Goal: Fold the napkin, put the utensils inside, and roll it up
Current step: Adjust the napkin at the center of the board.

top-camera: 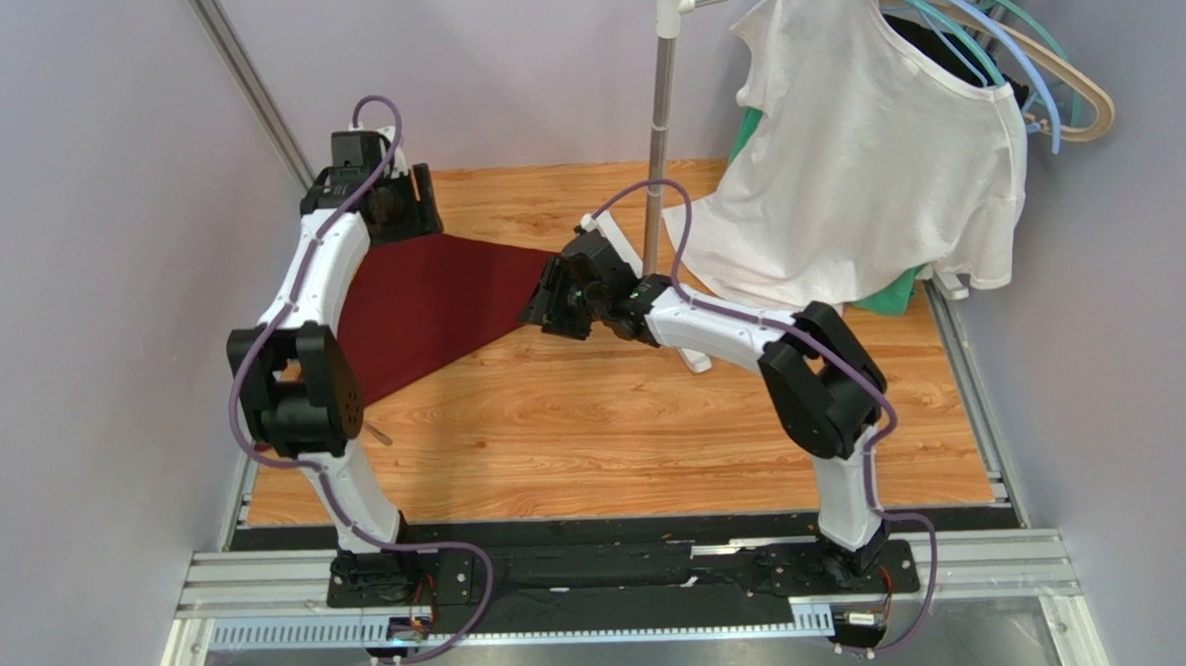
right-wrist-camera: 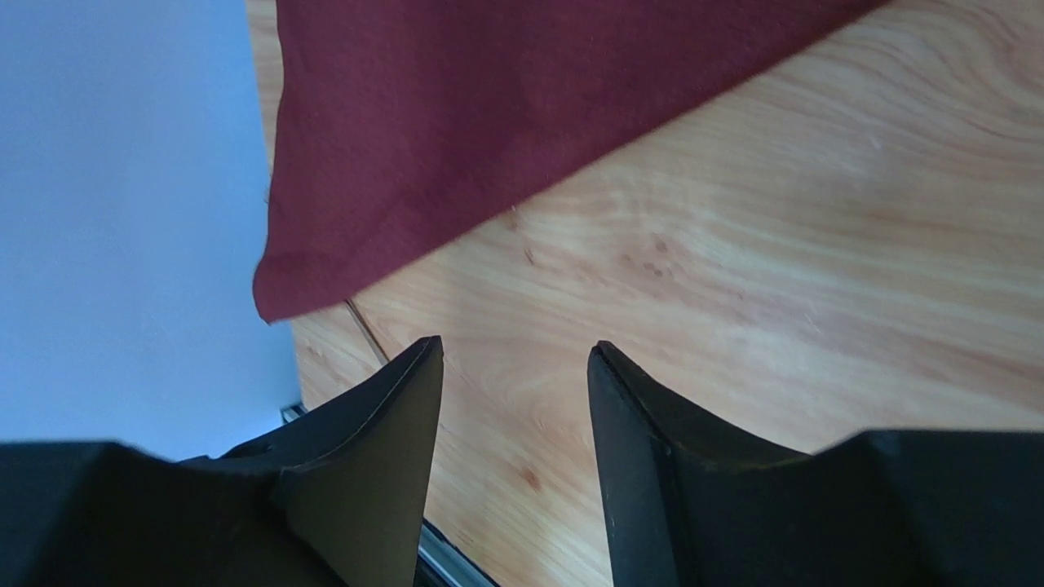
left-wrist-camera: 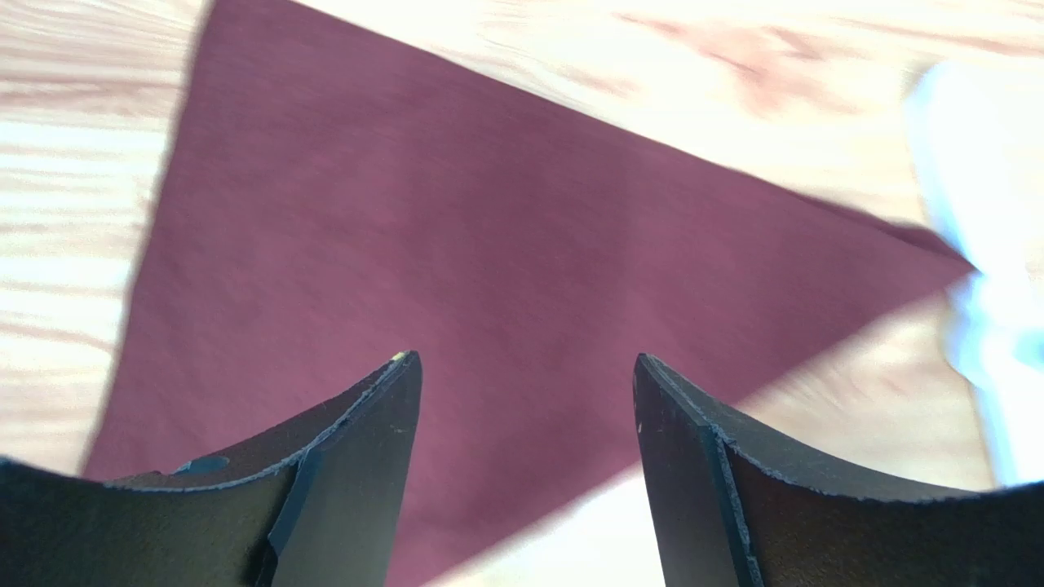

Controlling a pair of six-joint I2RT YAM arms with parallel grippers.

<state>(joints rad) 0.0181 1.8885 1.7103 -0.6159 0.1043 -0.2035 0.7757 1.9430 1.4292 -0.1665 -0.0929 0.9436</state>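
The dark maroon napkin [top-camera: 432, 298] lies flat on the wooden table as a triangle, its long point toward the right. My left gripper [top-camera: 407, 209] hovers over the napkin's far left part. In the left wrist view it [left-wrist-camera: 527, 361] is open, with the napkin [left-wrist-camera: 490, 232] below and nothing between the fingers. My right gripper [top-camera: 548, 305] is at the napkin's right tip. In the right wrist view it [right-wrist-camera: 515, 346] is open over bare wood, apart from the napkin [right-wrist-camera: 490, 98]. A thin sliver [right-wrist-camera: 364, 328] pokes out at the napkin's near corner; I cannot tell what it is. No utensils show plainly.
A white T-shirt [top-camera: 862, 156] hangs on hangers from a metal stand [top-camera: 663, 135] at the back right, over something green [top-camera: 891, 293]. Grey walls close in on both sides. The table's left edge [right-wrist-camera: 294, 367] lies just beyond the napkin's corner.
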